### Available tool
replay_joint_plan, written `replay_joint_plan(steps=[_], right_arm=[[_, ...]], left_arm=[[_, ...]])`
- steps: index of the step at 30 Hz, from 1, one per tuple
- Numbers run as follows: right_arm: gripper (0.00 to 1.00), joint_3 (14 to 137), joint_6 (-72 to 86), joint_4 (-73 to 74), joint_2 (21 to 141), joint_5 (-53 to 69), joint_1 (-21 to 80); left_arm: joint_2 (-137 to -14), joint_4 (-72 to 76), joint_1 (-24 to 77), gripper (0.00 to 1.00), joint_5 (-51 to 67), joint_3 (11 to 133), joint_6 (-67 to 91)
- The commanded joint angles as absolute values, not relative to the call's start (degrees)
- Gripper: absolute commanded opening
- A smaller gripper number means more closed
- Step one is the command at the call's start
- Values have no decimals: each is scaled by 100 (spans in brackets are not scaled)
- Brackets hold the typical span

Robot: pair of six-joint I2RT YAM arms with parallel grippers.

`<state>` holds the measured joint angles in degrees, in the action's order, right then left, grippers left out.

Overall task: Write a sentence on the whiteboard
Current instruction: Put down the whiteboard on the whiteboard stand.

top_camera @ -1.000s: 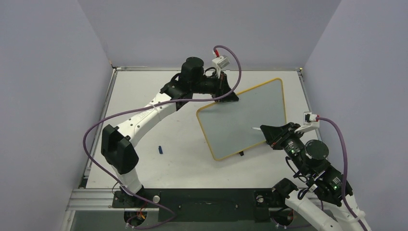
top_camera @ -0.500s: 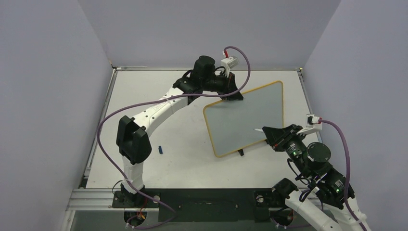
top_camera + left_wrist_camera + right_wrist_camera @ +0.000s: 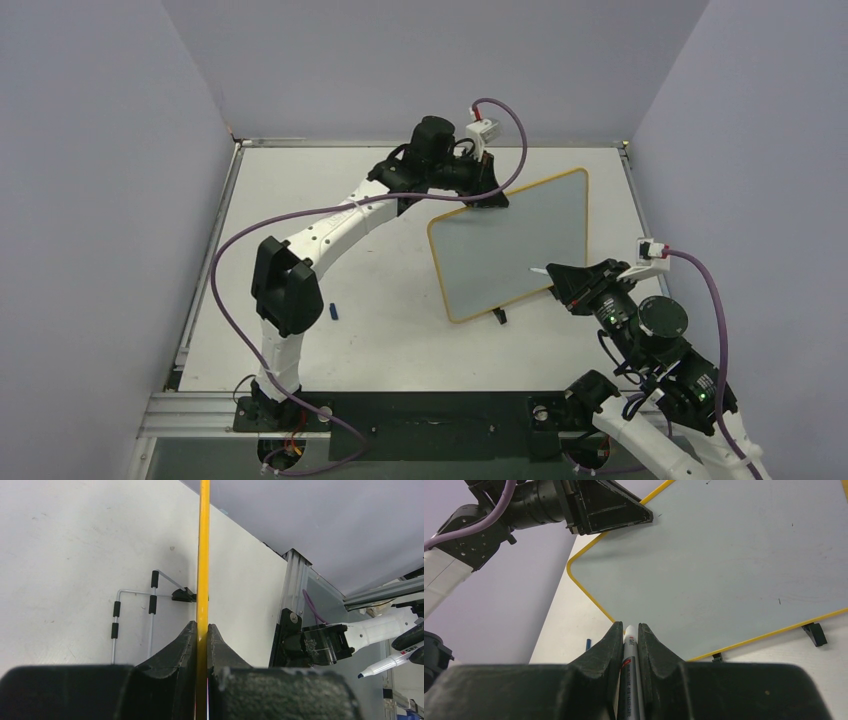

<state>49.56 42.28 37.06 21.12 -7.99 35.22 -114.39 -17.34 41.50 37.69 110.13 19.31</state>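
The whiteboard (image 3: 510,245) has a yellow frame and stands tilted on the table. Its face is blank; no sentence shows on it. My left gripper (image 3: 487,197) is shut on the board's upper left edge, and in the left wrist view (image 3: 201,630) the yellow frame (image 3: 203,555) runs between its jaws. My right gripper (image 3: 560,277) is shut on a white marker (image 3: 630,670), uncapped. The marker's tip (image 3: 535,270) is over the board's lower right part; I cannot tell if it touches. The right wrist view shows the blank board (image 3: 734,565) and the left gripper (image 3: 644,516).
A small blue marker cap (image 3: 334,311) lies on the table left of the board. The board's black feet (image 3: 500,317) rest on the table. A wire stand (image 3: 132,610) shows behind the board. Purple walls close in the table on three sides.
My left gripper has moved right with the board's upper edge, so the board's left side has shifted right. My right gripper with the marker has barely moved.
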Motion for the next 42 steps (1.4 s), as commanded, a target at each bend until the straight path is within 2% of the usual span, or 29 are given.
replay_joint_plan(steps=[1,7,17,29,35,42], right_arm=[[0,4997,4131,3647,2049,-924,3510],[0,4980,4130,3639,2091,-935,3504],[0,4882,4042,3409,2285,-853,3507],[0,4123,3581,1447,2819,170,3556],[0,4007,3375,825,3191,170,3729],[0,4107,3225,824,3581,87,3773]], left_arm=[[-11394,-1512,4192,0,3898,11667,1865],[-11518,-1745,4192,0,3882,11827,1705],[-11509,-1611,4189,0,3907,11329,1639],[-11758,-2157,4035,0,3893,11388,1151],[-11786,-2114,3849,0,3957,11158,1080],[-11640,-1927,3712,11,3750,10583,1031]])
